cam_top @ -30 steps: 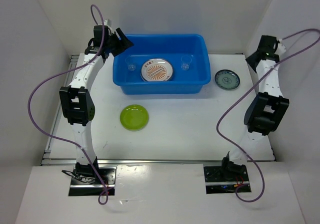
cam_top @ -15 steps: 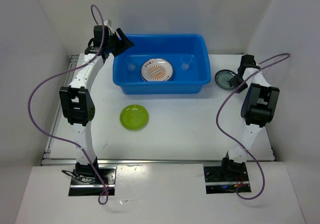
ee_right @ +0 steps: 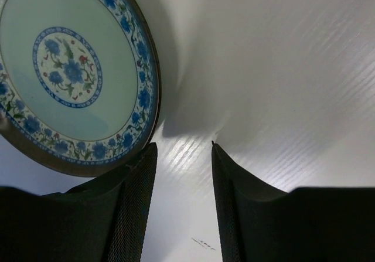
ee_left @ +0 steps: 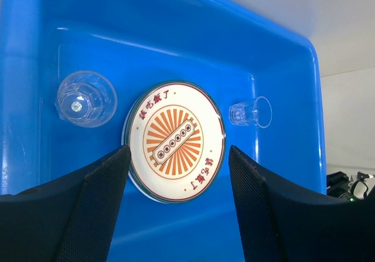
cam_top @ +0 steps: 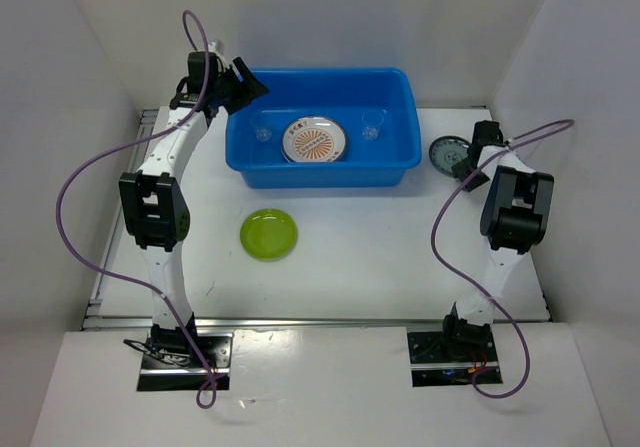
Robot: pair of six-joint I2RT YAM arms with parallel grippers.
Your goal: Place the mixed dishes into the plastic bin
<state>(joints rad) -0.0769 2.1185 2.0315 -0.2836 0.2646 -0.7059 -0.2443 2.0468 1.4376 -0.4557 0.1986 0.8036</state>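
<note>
My right arm is no longer raised by the far wall: within the last second it drops and folds inward, and my right end effector (ee_right: 181,147) now sits low on the worktop (cam_top: 380,247) beside the small dark teal plate (ee_right: 70,74). Its jaws stand partly apart with only bare worktop between them. The plate's rim lies just next to one finger, so I hold nothing yet. That plate rests to the right of the plastic bin (cam_top: 330,175), outside it and close to its wall, where it lay before.

My left end effector (ee_left: 179,153) does not move: it hovers open and empty over the bin's far left corner.

Inside the bin lie the sunburst plate (ee_left: 174,142) and two clear cups (ee_left: 86,98), both upright. The lime-green plate (cam_top: 268,234) waits on the worktop in front of the bin. I judge the teal plate is my next pick, and I need the rim between my jaws first
</note>
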